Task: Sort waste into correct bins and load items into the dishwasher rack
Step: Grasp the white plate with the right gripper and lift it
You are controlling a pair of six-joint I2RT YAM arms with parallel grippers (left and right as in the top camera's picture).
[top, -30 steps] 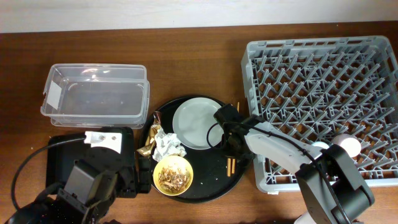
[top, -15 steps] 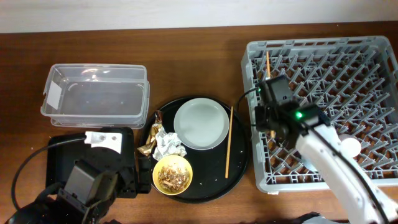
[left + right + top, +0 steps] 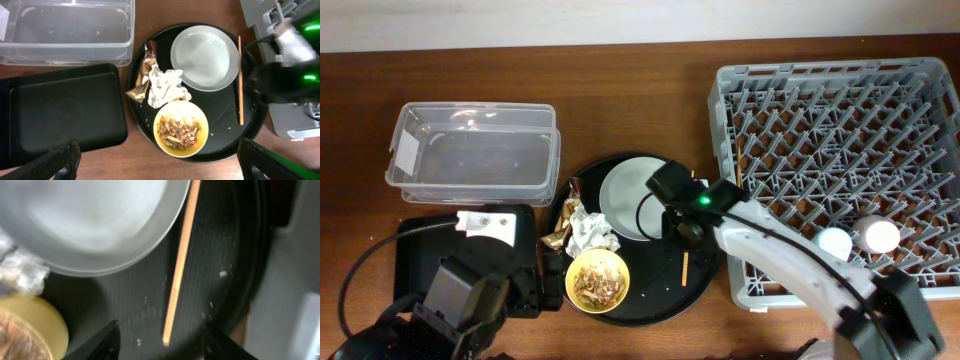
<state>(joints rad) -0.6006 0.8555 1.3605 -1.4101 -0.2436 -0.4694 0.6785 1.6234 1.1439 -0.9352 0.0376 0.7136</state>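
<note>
- At the near left, the left claw hangs with its fingers spread wide and holds nothing; the shallow black tray lies below it on the tabletop
- The yellow bowl sits on the near side of the round black tray, with the food scraps inside it
- Just beyond the bowl lie the crumpled napkin and, touching its left side, the foil wrapper
- The right claw hovers low over the round tray with its fingers open, one on each side of the middle of a chopstick that lies flat beside the green plate
- To the right, the blue cup and pink cup stand side by side in the near part of the grey rack
- Farthest back on the left is the clear tub
</note>
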